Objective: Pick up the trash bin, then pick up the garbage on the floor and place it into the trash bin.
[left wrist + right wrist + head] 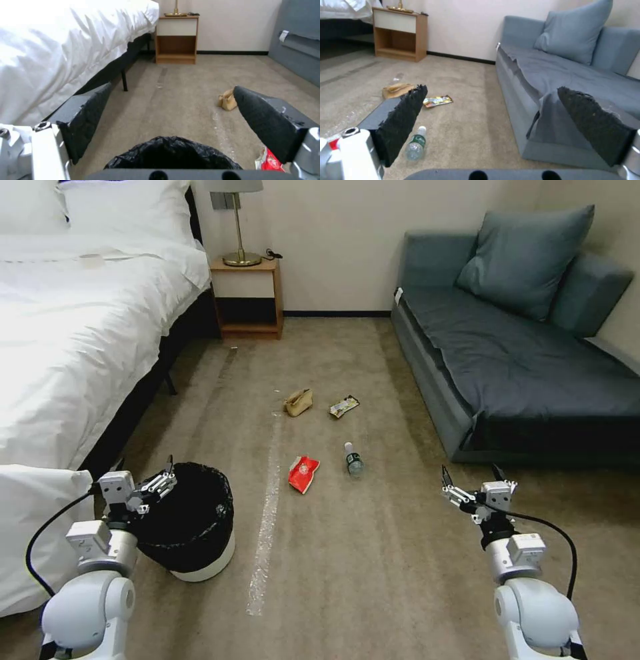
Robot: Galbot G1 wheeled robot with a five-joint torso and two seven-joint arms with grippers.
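One trash bin (pixel 197 563) is seen upright on the carpet (pixel 373 580) at about 7 o'clock in the head view, close beside the white-covered bed (pixel 73 353). Its white wall is draped at the rim with a black bag liner (pixel 190 513). The inside appears dark, and whether anything lies in it cannot be told.

Four pieces of garbage are counted on the carpet, none of them in the bin: one red snack packet (pixel 303 473) near the middle, one clear plastic bottle (pixel 353 459) lying on its side just at 3 o'clock of the packet, one tan paper bag (pixel 298 402) farther off at 12 o'clock, and one yellow-and-black wrapper (pixel 344 406) just beside the bag at its 3 o'clock. All four lie apart from each other.

The left gripper (pixel 145 477) is held at the bin's rim on its 9 o'clock side, its fingers spread wide and nothing pinched between them; in the left wrist view the liner is seen just below the spread fingers (pixel 88 117). The right gripper (pixel 471 477) hangs over bare carpet at 4 o'clock, near the grey sofa (pixel 533 380), fingers likewise spread and holding nothing.

One nightstand (pixel 247 297) with one lamp (pixel 239 220) stands against the far wall at 12 o'clock.
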